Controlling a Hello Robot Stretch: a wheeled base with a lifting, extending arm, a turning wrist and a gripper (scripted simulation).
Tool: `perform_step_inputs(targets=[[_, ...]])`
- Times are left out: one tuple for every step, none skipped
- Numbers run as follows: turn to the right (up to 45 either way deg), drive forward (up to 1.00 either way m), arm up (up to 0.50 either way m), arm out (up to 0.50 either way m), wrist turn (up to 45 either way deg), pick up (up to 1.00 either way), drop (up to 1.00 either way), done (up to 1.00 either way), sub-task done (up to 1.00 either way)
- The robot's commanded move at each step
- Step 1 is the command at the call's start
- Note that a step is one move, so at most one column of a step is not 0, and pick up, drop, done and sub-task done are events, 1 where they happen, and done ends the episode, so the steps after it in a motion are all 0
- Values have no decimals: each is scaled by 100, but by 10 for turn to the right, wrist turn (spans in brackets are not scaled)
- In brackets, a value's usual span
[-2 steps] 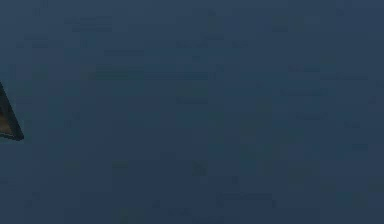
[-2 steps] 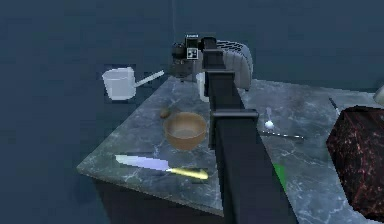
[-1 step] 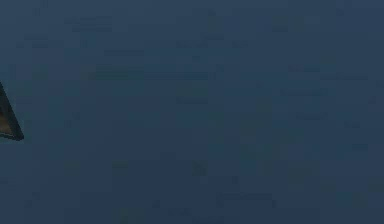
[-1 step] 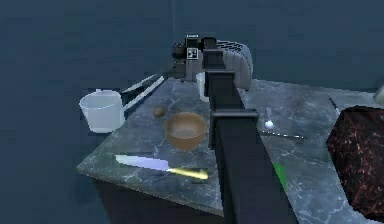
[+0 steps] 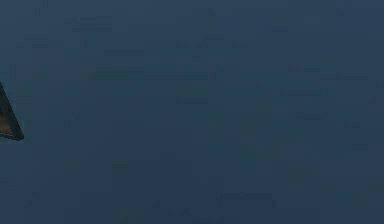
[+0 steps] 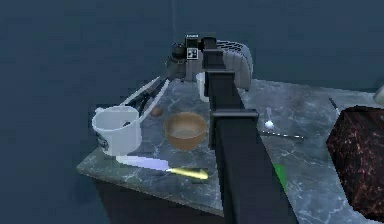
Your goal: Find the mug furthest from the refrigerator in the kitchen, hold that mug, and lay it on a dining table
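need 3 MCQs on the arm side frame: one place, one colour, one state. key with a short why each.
1. On the counter, where does the white mug stand relative to the bowl in the arm side view?
A) to its left
B) to its right
C) inside it

2. What colour is the bowl?
A) green
B) orange-brown
C) white

3. How does the white mug sit?
A) on its side
B) upside down
C) upright, mouth up

Key:
1. A, the mug is by the counter's left corner, with the bowl further right.
2. B, its hollow shows orange-brown.
3. C, its open rim faces up.
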Motion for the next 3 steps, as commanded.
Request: perform_step_inputs(targets=[[0, 0, 0, -46, 0, 0, 0, 0, 0], [-450, 0, 0, 0, 0, 0, 0, 0, 0], [-450, 0, 0, 0, 0, 0, 0, 0, 0]])
